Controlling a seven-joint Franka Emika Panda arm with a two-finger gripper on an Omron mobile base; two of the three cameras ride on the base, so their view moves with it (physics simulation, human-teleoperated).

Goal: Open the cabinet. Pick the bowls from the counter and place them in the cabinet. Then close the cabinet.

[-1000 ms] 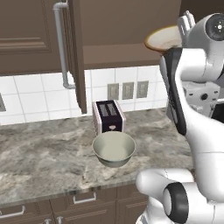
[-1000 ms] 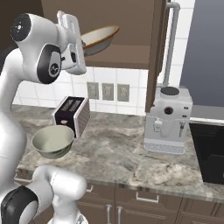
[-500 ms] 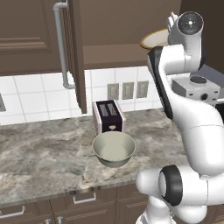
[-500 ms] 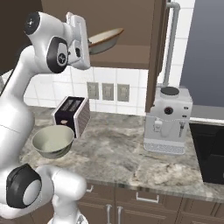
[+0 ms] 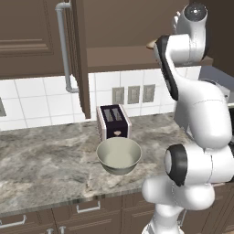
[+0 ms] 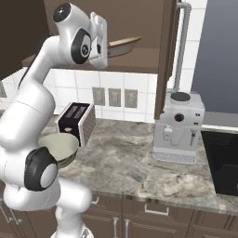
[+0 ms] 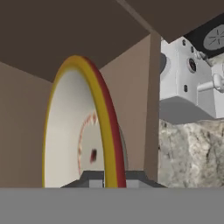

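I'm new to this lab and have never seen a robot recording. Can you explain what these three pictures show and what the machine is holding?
It is a rendered kitchen. The white machine is a robot arm on a mobile base. Two pictures come from cameras on that base, behind the arm to its left and to its right. The third comes from a camera on the hand, looking along the gripper.

The gripper is shut on the rim of the patterned bowl, a cream one with an orange-yellow edge, and holds it at the open wall cabinet. The cabinet's doors stand swung out.

On the marbled counter sit the plain bowl, a toaster just behind it, and a coffee machine further along.
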